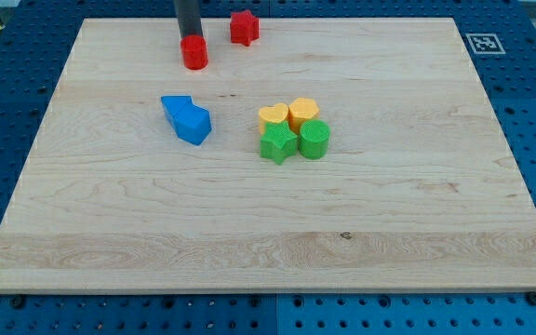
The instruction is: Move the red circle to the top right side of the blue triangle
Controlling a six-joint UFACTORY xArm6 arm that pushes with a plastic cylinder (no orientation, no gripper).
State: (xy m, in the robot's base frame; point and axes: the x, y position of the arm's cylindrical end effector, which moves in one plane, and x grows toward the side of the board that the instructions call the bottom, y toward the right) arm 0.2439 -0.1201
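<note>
The red circle (pixel 194 53) stands near the view's top, left of centre. My tip (pixel 191 39) is right at its far side, touching or almost touching it. The blue triangle (pixel 175 104) lies below the red circle, and a second blue block (pixel 194 125) presses against its lower right side. The red circle is above the blue pair and slightly to the right of the triangle, with a gap of bare board between them.
A red star (pixel 243 27) sits at the view's top edge, right of the red circle. A tight cluster lies mid-board: a yellow heart (pixel 273 116), a yellow hexagon (pixel 302 112), a green star (pixel 277 143) and a green circle (pixel 314 140). A printed marker (pixel 485 43) is at the board's top right corner.
</note>
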